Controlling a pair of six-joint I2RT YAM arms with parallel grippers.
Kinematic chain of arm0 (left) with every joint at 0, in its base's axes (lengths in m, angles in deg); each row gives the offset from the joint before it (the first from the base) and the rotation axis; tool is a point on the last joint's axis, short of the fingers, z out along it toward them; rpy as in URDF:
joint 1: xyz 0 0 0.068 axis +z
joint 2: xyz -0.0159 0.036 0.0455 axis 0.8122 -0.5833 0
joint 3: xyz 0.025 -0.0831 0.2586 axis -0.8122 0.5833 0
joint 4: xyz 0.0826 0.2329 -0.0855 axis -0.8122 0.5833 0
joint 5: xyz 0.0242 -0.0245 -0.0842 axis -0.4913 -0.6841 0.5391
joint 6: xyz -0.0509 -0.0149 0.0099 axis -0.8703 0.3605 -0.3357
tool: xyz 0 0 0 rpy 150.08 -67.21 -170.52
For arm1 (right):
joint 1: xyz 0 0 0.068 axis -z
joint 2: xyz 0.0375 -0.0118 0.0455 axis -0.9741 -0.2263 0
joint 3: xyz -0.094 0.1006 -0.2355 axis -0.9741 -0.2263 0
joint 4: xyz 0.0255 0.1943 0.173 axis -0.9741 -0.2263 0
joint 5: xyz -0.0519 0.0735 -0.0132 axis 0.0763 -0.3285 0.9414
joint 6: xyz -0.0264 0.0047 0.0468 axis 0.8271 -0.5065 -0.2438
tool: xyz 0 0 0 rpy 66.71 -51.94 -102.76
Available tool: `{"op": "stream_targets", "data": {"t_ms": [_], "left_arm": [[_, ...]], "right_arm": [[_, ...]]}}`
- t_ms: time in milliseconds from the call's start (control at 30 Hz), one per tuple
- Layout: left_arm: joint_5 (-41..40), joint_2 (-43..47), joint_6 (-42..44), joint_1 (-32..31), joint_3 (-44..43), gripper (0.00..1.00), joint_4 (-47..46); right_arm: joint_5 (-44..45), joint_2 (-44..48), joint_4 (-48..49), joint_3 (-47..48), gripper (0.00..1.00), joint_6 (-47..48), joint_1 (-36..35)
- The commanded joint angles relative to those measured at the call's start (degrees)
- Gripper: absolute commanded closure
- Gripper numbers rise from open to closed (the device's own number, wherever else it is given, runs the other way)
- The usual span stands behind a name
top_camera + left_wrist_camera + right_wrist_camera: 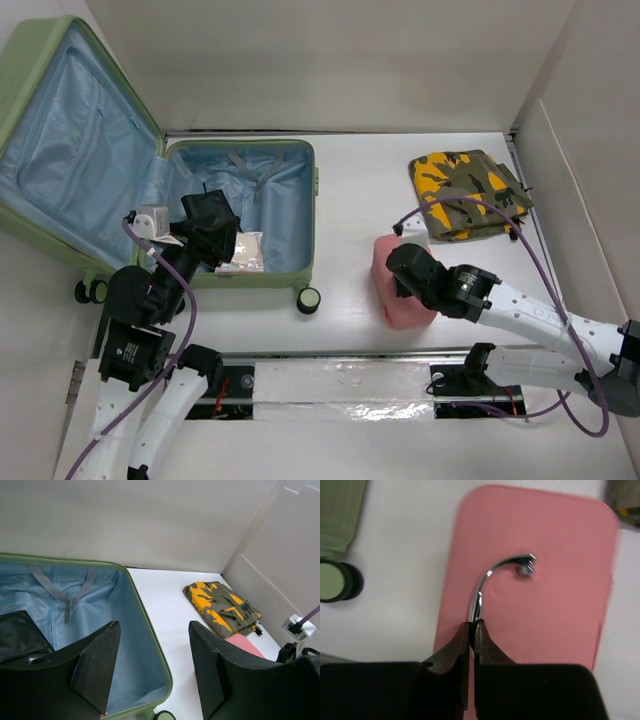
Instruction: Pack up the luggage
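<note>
Your right claw (472, 627) nips the pink case's (555, 555) slim metal handle (485, 577) by its fingertips alone, so lifting may swing it loose; left claw (154, 630) gapes empty.

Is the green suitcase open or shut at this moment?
Open. The suitcase lies on the table with its lid swung back to the left, and blue lining shows inside both halves.

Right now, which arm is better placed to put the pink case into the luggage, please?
Right: the right fingers pinch the pink case by its metal handle. The left fingers hang open over the luggage, holding nothing.
</note>
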Motion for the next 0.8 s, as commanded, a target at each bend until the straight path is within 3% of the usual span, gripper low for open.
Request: {"op": "stream_targets", "data": {"t_ms": [0, 200, 300, 367, 467, 767], "left_arm": [[0.28, 0.50, -0.20, 0.22, 0.26, 0.46, -2.91], [0.37, 0.32, -0.20, 0.22, 0.26, 0.46, -3.00], [0.63, -0.47, -0.20, 0.22, 0.35, 0.46, -2.99], [0.81, -0.47, -0.28, 0.22, 0.44, 0.46, -3.08], [0.37, -0.82, -0.20, 0.22, 0.35, 0.46, -3.00], [0.98, -0.91, -0.28, 0.22, 0.35, 0.46, -3.08]], "right_arm": [[3.19, -3.59, -4.99, -2.25, 1.00, -0.77, -0.05], [9.34, 2.53, -1.76, -1.02, 1.00, 0.19, -1.89], [6.98, 10.97, 13.95, -3.04, 1.00, 10.63, -1.28], [-1.23, 14.23, 22.73, -3.22, 1.00, 17.21, 3.10], [-10.30, 13.98, 25.33, -0.59, 1.00, 19.88, 9.78], [-32.10, 12.58, 37.61, 1.43, 1.00, 19.72, 19.02]]}}
